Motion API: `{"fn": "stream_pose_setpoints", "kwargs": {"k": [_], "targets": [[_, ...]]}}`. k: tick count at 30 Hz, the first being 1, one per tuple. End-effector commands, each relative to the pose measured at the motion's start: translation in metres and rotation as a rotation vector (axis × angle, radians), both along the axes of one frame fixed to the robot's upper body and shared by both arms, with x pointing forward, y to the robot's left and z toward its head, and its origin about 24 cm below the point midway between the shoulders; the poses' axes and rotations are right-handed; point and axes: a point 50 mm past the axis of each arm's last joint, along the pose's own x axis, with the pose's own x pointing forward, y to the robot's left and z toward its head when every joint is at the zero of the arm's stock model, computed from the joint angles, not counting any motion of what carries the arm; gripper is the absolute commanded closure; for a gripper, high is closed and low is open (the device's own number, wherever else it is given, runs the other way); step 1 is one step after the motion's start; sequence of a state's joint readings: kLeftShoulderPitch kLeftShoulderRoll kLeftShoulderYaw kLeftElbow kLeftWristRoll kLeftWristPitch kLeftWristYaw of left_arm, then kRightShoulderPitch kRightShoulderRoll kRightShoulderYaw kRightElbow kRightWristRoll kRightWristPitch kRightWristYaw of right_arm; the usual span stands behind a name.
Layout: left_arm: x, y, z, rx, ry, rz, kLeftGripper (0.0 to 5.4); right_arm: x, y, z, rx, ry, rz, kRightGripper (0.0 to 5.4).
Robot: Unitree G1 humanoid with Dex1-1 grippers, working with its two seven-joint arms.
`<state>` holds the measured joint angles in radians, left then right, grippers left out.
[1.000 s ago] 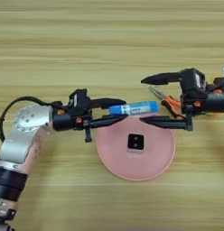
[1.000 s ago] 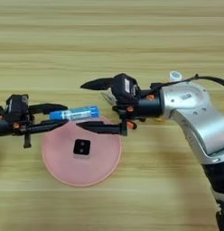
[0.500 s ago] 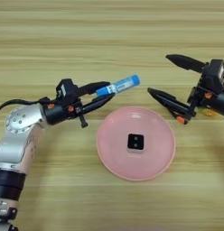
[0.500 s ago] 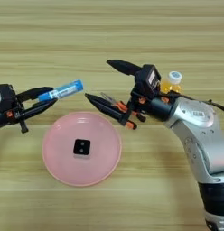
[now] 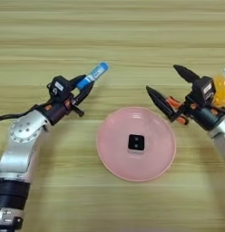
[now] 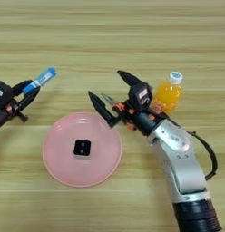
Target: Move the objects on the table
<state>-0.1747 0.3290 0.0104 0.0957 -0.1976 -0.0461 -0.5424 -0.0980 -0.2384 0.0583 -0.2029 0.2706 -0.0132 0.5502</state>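
Black fingers of the left gripper (image 5: 82, 89) are closed tight on the blue tube (image 5: 92, 75), which sticks up and out past the fingertips, its bright blue end pointing away from the robot. The tube is up in the air, off the table (image 5: 110, 36), a little to the left of the pink plate (image 5: 110, 154) and not over it. Across from it, the right gripper (image 6: 110, 97) has its two black fingers spread wide apart, like an open beak, and there is nothing between them. It hangs just by the plate's far right rim, pointing to the left. Right behind it stands the orange bottle (image 6: 168, 94) with its white cap, upright on the table and very near the gripper's body, maybe touching; I cannot tell. In the middle of the plate lies the black cube (image 5: 136, 142), flat and alone. My guess is that the tube is the thing being moved now, and it is in the carrying part of the step, with the left arm holding it in the air. Next the left arm needs to bring the tube down to a free spot and then open its fingers gently so the tube does not roll away. The right arm should stay clear of the bottle so it does not tip.
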Motion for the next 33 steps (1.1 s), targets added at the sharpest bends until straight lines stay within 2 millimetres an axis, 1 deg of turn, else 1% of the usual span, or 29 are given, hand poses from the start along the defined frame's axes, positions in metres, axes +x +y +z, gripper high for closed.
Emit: {"fn": "stream_pose_setpoints", "kwargs": {"k": [1,9,20,33], "targets": [[0.002,0.004,-0.002,0.006,0.000,0.095,4.05,0.001,0.002,-0.006,0.021,-0.028,-0.066,0.00],[-0.002,0.012,-0.016,-0.052,0.031,0.243,4.05,0.002,0.004,-0.009,0.054,-0.064,-0.122,0.00],[-0.023,-0.003,-0.053,-0.002,0.184,0.213,4.05,0.007,0.001,-0.006,0.096,-0.083,-0.179,0.00],[-0.039,-0.009,-0.079,0.017,0.295,0.184,4.05,0.010,0.001,0.000,0.112,-0.100,-0.178,0.00]]}}
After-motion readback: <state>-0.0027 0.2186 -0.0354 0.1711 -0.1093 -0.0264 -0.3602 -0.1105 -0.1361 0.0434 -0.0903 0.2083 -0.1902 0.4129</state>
